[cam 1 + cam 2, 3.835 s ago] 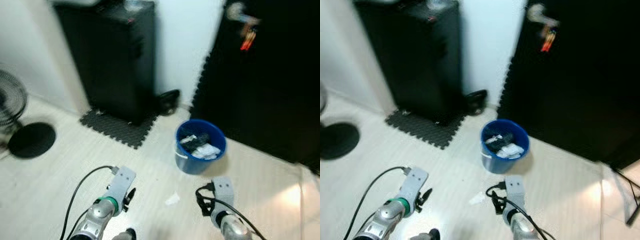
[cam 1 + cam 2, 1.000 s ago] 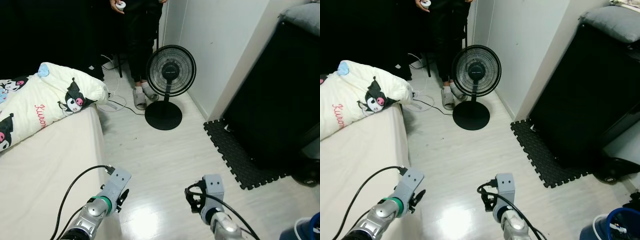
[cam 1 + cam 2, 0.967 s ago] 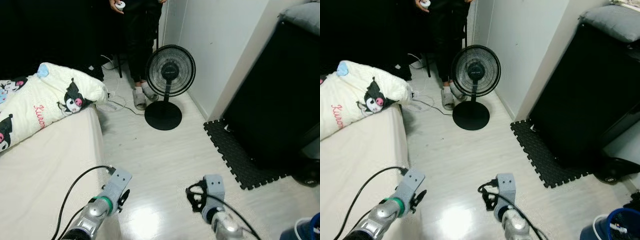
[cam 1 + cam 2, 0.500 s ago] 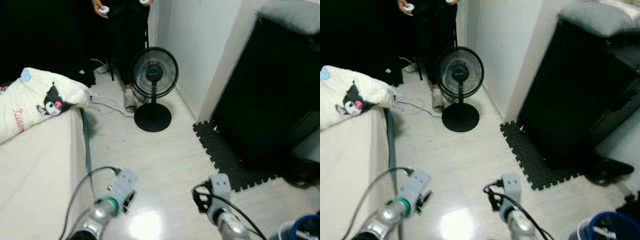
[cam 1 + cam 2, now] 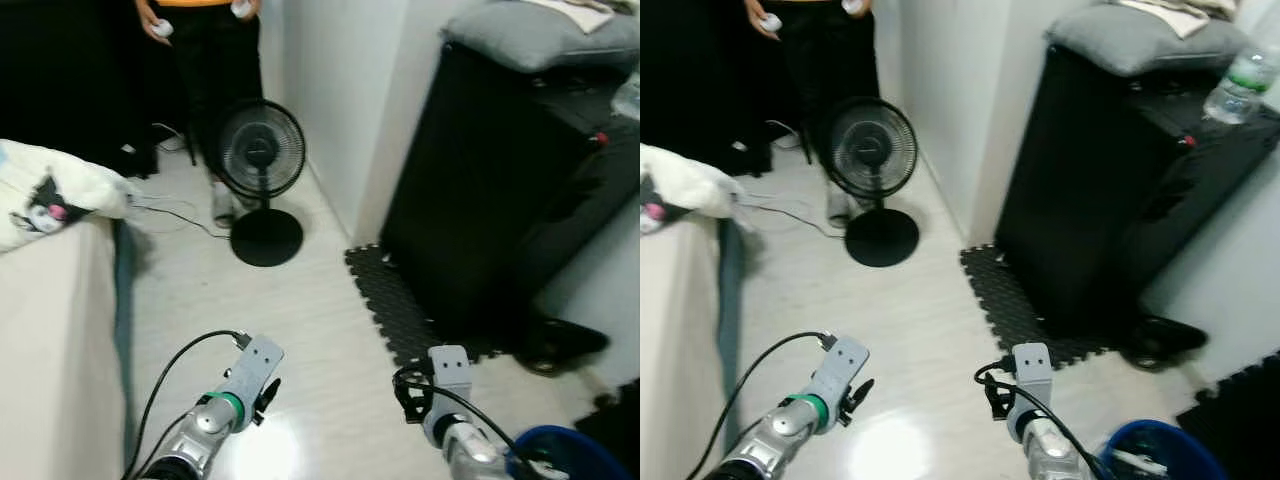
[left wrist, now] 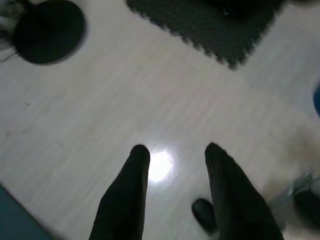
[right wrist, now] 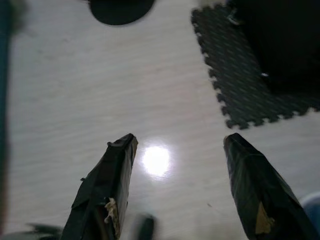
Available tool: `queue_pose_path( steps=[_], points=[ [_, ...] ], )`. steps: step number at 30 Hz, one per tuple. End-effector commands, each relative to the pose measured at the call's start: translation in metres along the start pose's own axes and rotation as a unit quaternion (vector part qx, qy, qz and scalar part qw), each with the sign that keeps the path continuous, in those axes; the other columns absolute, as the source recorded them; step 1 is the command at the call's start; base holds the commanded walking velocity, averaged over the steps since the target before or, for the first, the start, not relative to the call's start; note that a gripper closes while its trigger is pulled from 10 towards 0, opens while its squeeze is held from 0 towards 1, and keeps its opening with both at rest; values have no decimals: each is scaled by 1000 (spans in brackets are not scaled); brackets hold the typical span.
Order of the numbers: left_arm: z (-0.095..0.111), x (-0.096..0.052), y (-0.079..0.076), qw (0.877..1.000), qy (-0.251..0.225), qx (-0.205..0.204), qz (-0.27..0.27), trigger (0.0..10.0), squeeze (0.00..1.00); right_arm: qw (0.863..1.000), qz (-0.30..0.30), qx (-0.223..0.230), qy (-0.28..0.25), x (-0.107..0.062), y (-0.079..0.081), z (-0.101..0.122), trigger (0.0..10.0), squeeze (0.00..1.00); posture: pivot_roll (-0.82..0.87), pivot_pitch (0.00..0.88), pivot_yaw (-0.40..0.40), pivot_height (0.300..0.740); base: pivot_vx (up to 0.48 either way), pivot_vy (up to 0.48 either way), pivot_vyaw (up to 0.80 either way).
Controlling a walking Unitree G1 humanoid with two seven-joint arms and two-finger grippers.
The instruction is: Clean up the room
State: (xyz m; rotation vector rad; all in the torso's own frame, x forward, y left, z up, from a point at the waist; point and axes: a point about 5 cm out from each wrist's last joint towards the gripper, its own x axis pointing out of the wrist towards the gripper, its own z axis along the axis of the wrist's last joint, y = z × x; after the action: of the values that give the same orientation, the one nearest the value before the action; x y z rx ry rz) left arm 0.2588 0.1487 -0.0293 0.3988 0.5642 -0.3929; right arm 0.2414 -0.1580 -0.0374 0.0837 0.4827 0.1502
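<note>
A blue bin [image 5: 1155, 455] with some white scraps inside stands on the pale wooden floor [image 5: 310, 330] at the lower right, close to my right arm [image 5: 445, 400]. My left arm [image 5: 235, 395] is held low in front of me over bare floor. In the left wrist view my left gripper [image 6: 176, 151] is open above the floor with nothing between its fingers. In the right wrist view my right gripper [image 7: 181, 141] is also open and holds nothing.
A black cabinet [image 5: 500, 200] with a grey cushion [image 5: 1140, 40] and a water bottle [image 5: 1237, 85] on top stands at the right on a dark foam mat [image 5: 390, 300]. A fan [image 5: 260, 150] and a person [image 5: 200, 50] are at the back. A bed [image 5: 50, 320] lies left; a black shoe [image 5: 555, 345] lies right.
The camera has swung to the right: bed and fan slid left, the cabinet moved toward the middle and more of the blue bin came into view. Both arms turned along with it.
</note>
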Motion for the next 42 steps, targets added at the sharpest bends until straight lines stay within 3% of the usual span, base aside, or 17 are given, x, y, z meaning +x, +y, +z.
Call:
queue_pose_path(
  steps=[1,6,11,24,33,37,42],
  points=[
    [-2,0,-4,1000,3,-1,-6,10000,0,1000,-6,3,17,-5,-3,-9,10000,0,51,26,20,740,0,0,0],
    [0,0,-2,1000,-3,-2,1,10000,0,1000,0,-4,15,-4,-3,-8,10000,0,55,22,21,740,0,0,0],
    [8,1,11,999,-20,-18,43,10000,0,999,31,-43,0,0,4,1,10000,0,56,17,23,740,0,0,200],
    [21,3,24,996,-38,-52,68,10000,0,997,37,-57,-37,8,8,19,10000,0,55,20,18,740,0,0,765],
    [34,6,27,993,-62,-65,77,10000,0,997,34,-57,-31,6,7,15,10000,0,51,28,16,740,0,0,750],
    [36,6,28,992,-66,-59,85,10000,0,997,33,-57,-30,5,7,15,10000,0,50,29,16,740,0,0,188],
    [38,6,31,994,-65,-15,92,10000,0,998,34,-50,-33,5,7,14,10000,0,47,32,16,740,192,-99,0]
  ],
)
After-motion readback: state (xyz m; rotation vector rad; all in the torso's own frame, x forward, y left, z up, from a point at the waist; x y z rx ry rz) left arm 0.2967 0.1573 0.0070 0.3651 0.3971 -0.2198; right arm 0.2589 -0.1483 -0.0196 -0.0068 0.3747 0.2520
